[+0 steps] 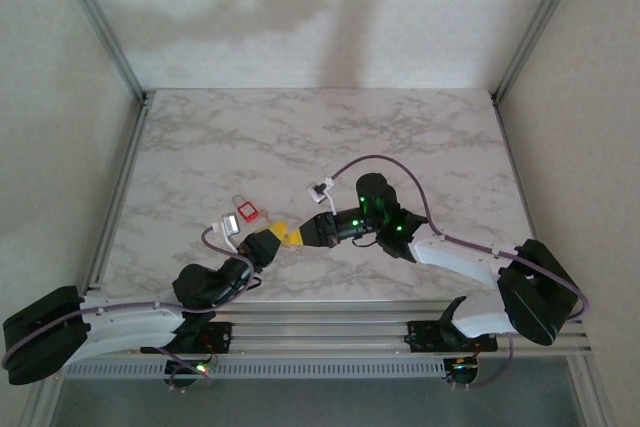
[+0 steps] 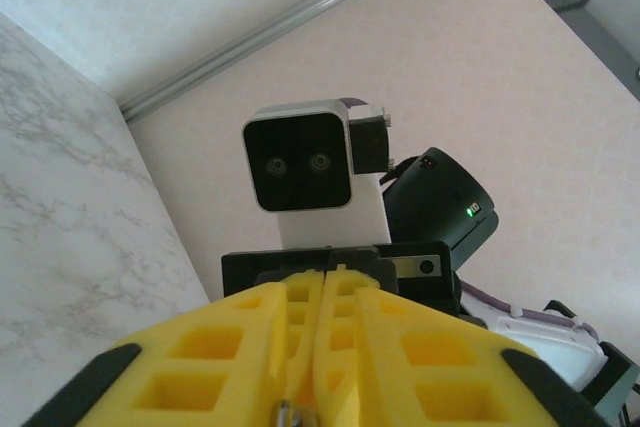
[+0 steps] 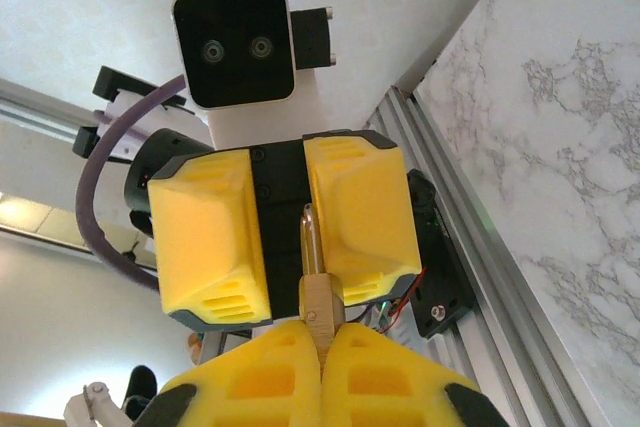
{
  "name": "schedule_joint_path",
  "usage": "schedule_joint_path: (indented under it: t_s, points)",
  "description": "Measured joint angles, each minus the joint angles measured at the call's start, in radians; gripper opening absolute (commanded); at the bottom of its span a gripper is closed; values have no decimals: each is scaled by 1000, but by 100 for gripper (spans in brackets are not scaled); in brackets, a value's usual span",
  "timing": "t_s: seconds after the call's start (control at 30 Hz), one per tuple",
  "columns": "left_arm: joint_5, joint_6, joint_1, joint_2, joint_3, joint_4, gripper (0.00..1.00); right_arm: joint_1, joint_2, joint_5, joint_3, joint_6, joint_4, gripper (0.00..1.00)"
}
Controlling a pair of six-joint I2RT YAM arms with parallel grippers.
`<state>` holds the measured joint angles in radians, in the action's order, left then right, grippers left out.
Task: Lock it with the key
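Observation:
My right gripper (image 3: 322, 335) is shut on a thin brass-coloured piece, likely a key, holding it by the flat end. Its silver tip (image 3: 312, 242) sticks out towards my left gripper (image 3: 284, 232). The left gripper's yellow fingers (image 3: 205, 237) stand apart, and the tip sits in the gap close to one pad. From above, the two grippers meet tip to tip, left (image 1: 281, 236) against right (image 1: 299, 237), well above the table's near middle. A bit of metal (image 2: 285, 412) shows deep between my left fingers (image 2: 200, 367). I cannot pick out the key for certain.
A small red piece with a silver loop (image 1: 247, 211) and a pale piece (image 1: 228, 222) lie on the marble table (image 1: 300, 137) just left of the grippers. A metal rail (image 1: 330, 307) runs along the near edge. Walls close in the left and right sides.

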<state>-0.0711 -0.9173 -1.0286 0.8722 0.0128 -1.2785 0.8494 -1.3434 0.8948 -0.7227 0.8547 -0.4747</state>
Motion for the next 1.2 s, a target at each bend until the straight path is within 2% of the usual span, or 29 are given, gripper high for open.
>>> schedule_joint_path:
  t_s: [0.1,0.17,0.3,0.43,0.57,0.8,0.9,1.2]
  points:
    - [5,4,0,-39,0,47,28,3,0,-4,0,-2,3,0]
    - [11,11,-1,-77,0,92,36,6,2,-8,0,-2,6,0]
    - [22,29,-4,-171,0,192,42,6,10,-27,0,-2,8,0]
    - [44,34,-2,-249,0,301,46,5,30,-89,1,-2,-1,0]
    - [100,21,16,-301,0,392,55,-14,49,-173,1,-3,-25,0]
    - [113,-14,92,-365,0,456,59,-19,61,-217,11,-3,-34,0]
    - [112,-23,106,-386,0,486,65,-19,62,-222,15,-6,-35,0]
    - [117,-56,178,-345,3,509,66,-12,64,-221,26,-10,-31,0]
